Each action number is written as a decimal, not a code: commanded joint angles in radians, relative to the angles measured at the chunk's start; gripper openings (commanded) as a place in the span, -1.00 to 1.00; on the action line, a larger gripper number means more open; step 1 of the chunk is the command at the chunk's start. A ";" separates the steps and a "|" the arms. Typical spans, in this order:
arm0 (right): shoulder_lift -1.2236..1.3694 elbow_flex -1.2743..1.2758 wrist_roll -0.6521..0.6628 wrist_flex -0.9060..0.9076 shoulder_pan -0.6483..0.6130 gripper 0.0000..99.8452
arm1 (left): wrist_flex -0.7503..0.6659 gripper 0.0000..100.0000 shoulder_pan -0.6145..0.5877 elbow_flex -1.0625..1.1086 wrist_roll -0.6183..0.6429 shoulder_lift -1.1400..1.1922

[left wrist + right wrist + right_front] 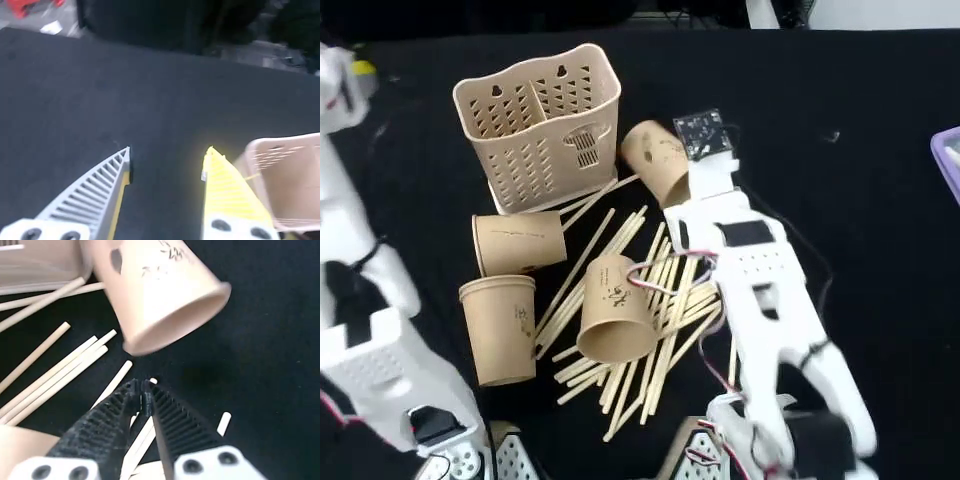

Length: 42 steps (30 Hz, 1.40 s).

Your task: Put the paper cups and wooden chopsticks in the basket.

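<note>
The high view takes in pale wooden chopsticks (pixel 670 325) heaped before the beige slotted plastic basket (pixel 535 130). Closer in, the right gripper (pixel 141 389) has its tips pressed together (nothing visibly pinched) just short of a tipped tan paper cup (pixel 165 295). The left gripper (pixel 167 155) gapes beside the basket.

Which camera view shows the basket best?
The high view: the whole basket shows, with its two compartments. The left wrist view has one slotted corner of it at the picture's edge; the right wrist view has a slice of its wall.
</note>
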 commanded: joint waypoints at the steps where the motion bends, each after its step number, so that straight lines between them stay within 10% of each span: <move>1: -0.197 0.038 0.008 0.043 0.002 -0.98 | 0.008 -0.52 -0.117 0.180 -0.009 -0.101; 9: -0.449 0.097 0.000 0.109 -0.005 -0.93 | 0.000 -0.52 -0.150 0.615 -0.011 -0.114; 15: -0.317 0.045 -0.293 0.012 -0.048 -0.39 | -0.176 -0.52 -0.162 0.906 0.057 -0.124; 25: 0.101 -0.245 -0.585 0.107 -0.115 -0.42 | -0.480 -0.52 -0.159 1.314 0.232 -0.124; 42: 0.406 -0.343 -0.600 -0.212 -0.115 -0.43 | -0.867 -0.52 -0.127 1.718 0.338 -0.124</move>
